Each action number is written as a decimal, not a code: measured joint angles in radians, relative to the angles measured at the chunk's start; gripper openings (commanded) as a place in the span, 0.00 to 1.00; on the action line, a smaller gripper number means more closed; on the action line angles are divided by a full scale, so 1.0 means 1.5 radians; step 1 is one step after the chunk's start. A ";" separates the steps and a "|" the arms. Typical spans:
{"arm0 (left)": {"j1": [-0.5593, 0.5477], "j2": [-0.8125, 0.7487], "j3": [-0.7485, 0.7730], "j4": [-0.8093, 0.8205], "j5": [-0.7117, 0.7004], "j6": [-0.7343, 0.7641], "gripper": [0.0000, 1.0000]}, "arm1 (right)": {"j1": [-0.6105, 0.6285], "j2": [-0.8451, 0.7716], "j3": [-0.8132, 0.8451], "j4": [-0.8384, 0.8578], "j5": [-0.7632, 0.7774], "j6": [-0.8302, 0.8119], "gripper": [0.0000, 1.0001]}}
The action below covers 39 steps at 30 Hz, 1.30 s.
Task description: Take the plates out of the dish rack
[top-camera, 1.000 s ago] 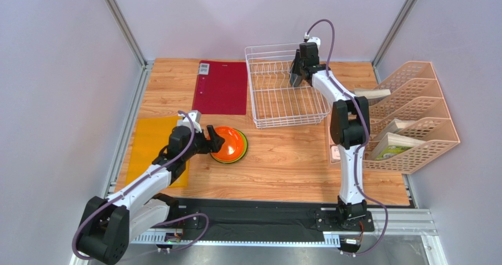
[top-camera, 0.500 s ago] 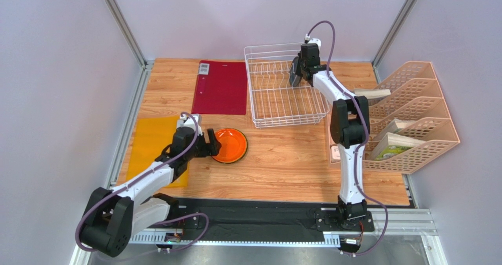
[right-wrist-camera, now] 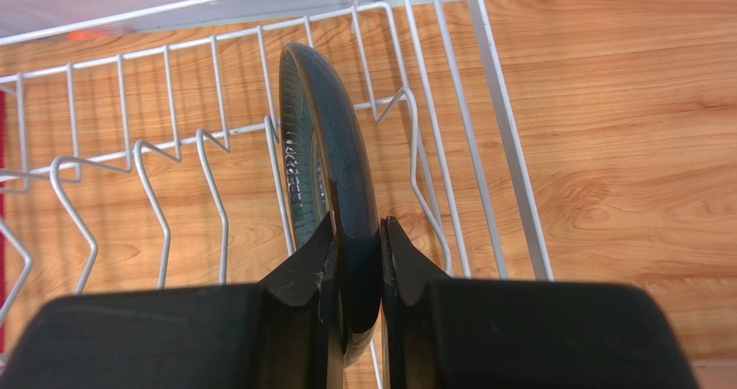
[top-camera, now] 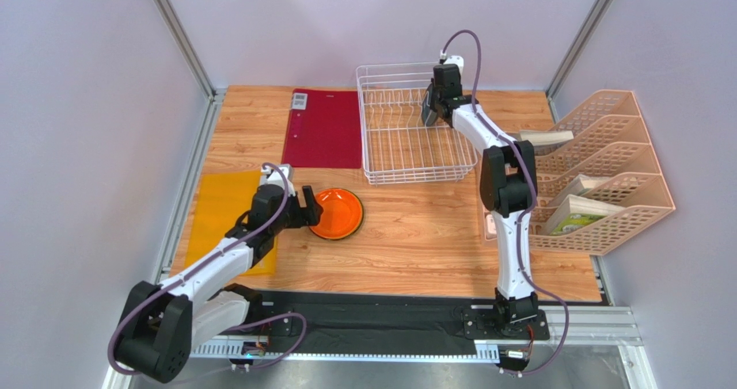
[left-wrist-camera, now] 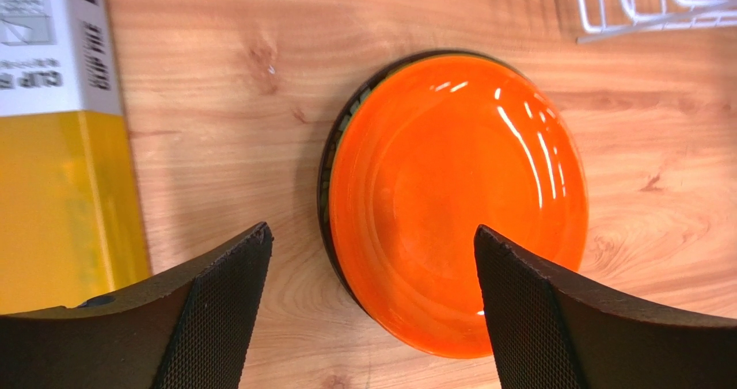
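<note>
Since a second ago, two things have changed on the bench (top-camera: 415, 234). The dish rack (top-camera: 381, 130) at the far side has slid a little to the left. Each arm has also moved on a step.

The right arm (top-camera: 506, 182) is stretched almost to full reach. Its forearm runs over the rack's right wall and its wrist tips down into the far right corner. The left arm (top-camera: 216, 259) lies low and bent at the near left, with its wrist pointing right toward the stack of unloaded plates.

The orange plate (left-wrist-camera: 458, 199) was tilted beside that arm's open fingers a second ago. It now lies flat on the stack, with the rim of a darker plate (left-wrist-camera: 327, 173) showing along its left edge. The teal-grey plate (right-wrist-camera: 333, 156) stands upright on edge between the divider prongs, in the rack's right end.

The left fingers (left-wrist-camera: 216, 303) are released and spread wide, one on each side of the orange plate's near edge, and they seem clear of it. The right fingers (right-wrist-camera: 307, 272) were closing a second ago and are now clenched on the near rim of the teal-grey plate, one pad on each face.

I see no other plate in the rack, so this looks like the last one and the task is near its end. The plate is gripped but not yet lifted. I judge that it needs to rise straight up out of the prongs, since a sideways pull could drag the light rack again
</note>
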 measured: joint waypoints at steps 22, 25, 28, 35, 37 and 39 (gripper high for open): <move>0.000 -0.070 0.038 -0.043 -0.049 0.007 1.00 | 0.090 -0.257 -0.258 0.140 0.260 -0.090 0.00; 0.000 -0.056 0.047 -0.041 -0.037 0.006 1.00 | 0.089 -0.313 -0.306 0.134 0.243 -0.073 0.00; 0.000 -0.041 0.062 -0.034 -0.021 0.006 1.00 | 0.089 -0.382 -0.358 0.108 0.202 -0.039 0.00; 0.000 0.004 0.105 0.008 0.040 0.002 1.00 | 0.094 -0.550 -0.490 0.099 0.050 0.046 0.00; 0.000 0.016 0.113 0.028 0.059 -0.001 0.99 | 0.094 -0.581 -0.515 0.104 -0.022 0.071 0.00; 0.000 0.027 0.119 0.047 0.077 -0.008 0.99 | 0.095 -0.595 -0.535 0.111 -0.086 0.092 0.00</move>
